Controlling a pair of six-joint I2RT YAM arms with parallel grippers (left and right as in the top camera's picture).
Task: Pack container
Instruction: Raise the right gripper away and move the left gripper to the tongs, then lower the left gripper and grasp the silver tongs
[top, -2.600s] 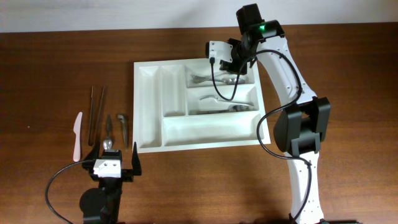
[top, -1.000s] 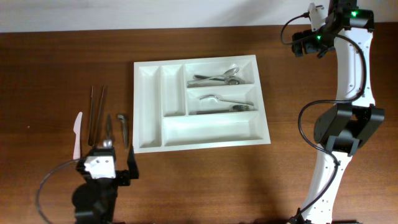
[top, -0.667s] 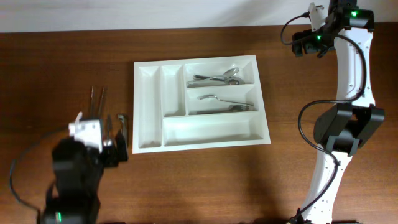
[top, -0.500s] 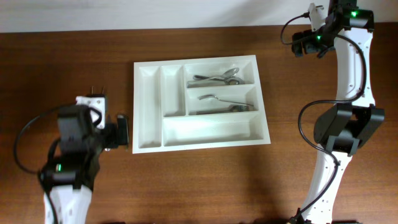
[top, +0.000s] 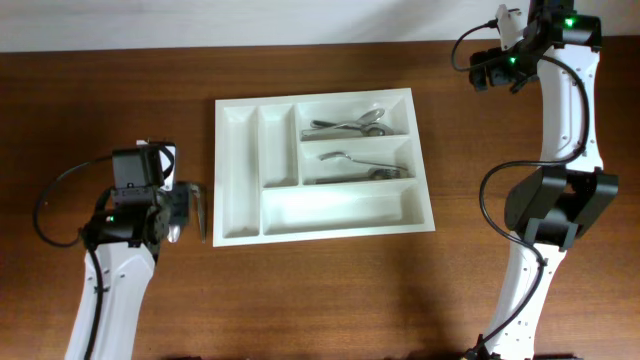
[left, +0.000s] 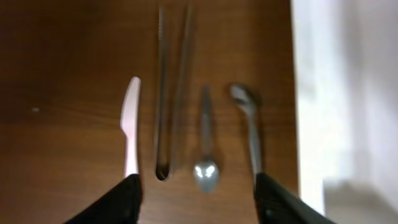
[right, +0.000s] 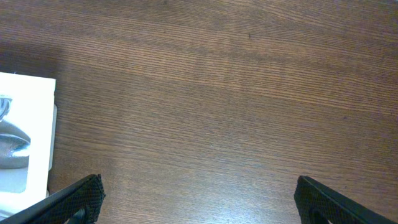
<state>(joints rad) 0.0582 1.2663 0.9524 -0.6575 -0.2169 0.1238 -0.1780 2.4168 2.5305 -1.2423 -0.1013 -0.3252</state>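
left end effector (left: 198, 196) — half open, empty | right end effector (right: 199, 198) — wide open, empty

Cam setup, quick notes:

- Overhead: fixed, high up, straight down. Whole desk (top: 100, 100) in frame, far edge at top, both arms visible.
- Left wrist: fairly near, looking down at left half of desk, bit blurry. Left gripper (left: 196, 180) tips at frame bottom, frame top toward far edge. Tray (left: 348, 93) left wall on right side of frame, shared with overhead.
- Right wrist: by far right corner, looking down at bare wood. Right gripper (right: 198, 186) tips in bottom corners. Tray corner at frame left, also shared with overhead.
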